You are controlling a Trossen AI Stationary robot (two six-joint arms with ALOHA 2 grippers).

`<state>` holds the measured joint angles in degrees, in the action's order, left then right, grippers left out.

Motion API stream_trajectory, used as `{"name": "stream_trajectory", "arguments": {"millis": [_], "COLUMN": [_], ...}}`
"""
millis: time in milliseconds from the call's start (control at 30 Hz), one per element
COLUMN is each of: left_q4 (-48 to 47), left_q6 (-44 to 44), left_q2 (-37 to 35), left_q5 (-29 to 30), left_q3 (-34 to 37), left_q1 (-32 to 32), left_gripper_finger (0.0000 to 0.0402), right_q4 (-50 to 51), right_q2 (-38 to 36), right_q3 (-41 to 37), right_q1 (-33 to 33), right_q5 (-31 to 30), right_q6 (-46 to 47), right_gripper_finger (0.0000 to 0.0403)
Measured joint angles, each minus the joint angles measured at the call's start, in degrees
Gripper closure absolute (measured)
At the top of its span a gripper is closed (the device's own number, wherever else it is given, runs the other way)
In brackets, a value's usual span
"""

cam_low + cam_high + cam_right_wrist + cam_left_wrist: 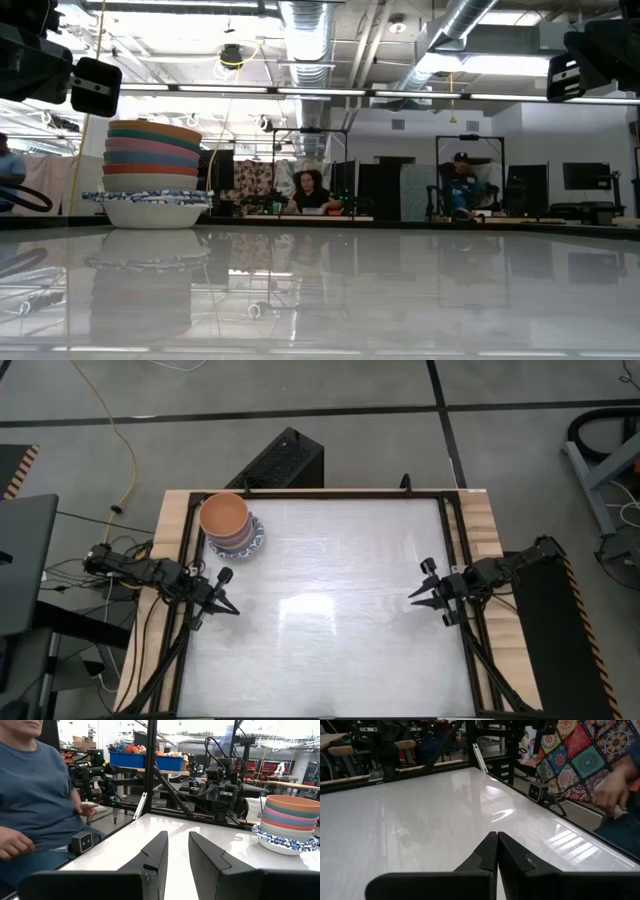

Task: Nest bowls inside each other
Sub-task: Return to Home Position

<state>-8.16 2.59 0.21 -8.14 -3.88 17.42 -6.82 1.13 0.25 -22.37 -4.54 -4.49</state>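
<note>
The bowls [230,525] stand nested in one stack at the table's far left corner, an orange one on top and a white one with a blue patterned rim at the bottom, resting on the table. The stack [152,172] also shows in the low view and the stack [290,822] in the right wrist view. My left gripper [236,610] hovers shut near the left edge, pointing toward the table's middle; its fingers [496,851] meet. My right gripper [412,596] hovers open near the right edge, nothing between its fingers [159,851].
A black frame [330,493] borders the white table. A dark box [282,460] stands on the floor beyond the far edge. A person [35,800] sits at the table's near side, a hand [612,790] close to the small low camera [537,791].
</note>
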Motion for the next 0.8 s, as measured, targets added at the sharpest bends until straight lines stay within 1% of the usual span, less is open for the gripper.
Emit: {"name": "stream_trajectory", "arguments": {"millis": [800], "left_q4": [-0.02], "left_q6": [-0.15], "left_q2": [0.0], "left_q5": [-0.01], "left_q3": [0.02], "left_q1": [0.02], "left_gripper_finger": [0.0401], "right_q4": [-0.01], "right_q2": [0.0], "right_q3": [0.0], "right_q1": [0.0], "right_q5": [0.0], "right_q6": [0.0], "right_gripper_finger": [0.0306]}}
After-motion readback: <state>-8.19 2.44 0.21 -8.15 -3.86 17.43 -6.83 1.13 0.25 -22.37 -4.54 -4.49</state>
